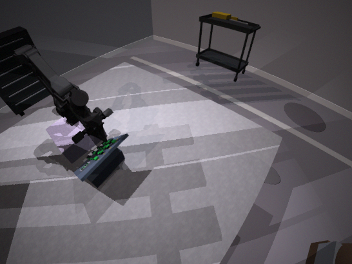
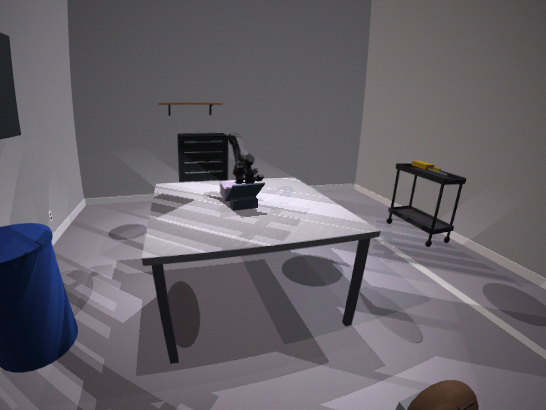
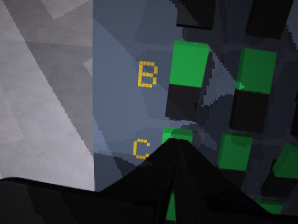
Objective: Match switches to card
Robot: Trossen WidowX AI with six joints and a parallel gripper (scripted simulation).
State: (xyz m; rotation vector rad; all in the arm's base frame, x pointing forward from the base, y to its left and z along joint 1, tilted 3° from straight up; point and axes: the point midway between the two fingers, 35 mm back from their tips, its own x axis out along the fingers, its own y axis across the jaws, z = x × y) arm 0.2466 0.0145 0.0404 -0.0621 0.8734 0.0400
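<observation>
Arm bent down, closed, empty pincer [image 1: 105, 140] [image 3: 176, 147] over one tilted panel [image 1: 121, 140] [image 2: 246, 191] [image 3: 117, 100], one desk [image 1: 180, 225] [image 2: 200, 220].

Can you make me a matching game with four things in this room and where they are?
Things:
1. Black wheeled cart
2. Big blue bin
3. Black robot gripper
4. Brown wall shelf

Places:
A. On the wall, above the black slatted cabinet
B. Shut, at the green-and-dark switches
C. By the wall, with a yellow thing on top
D. On the floor, left side of the exterior view

Right pairs: 1-C, 2-D, 3-B, 4-A
</observation>
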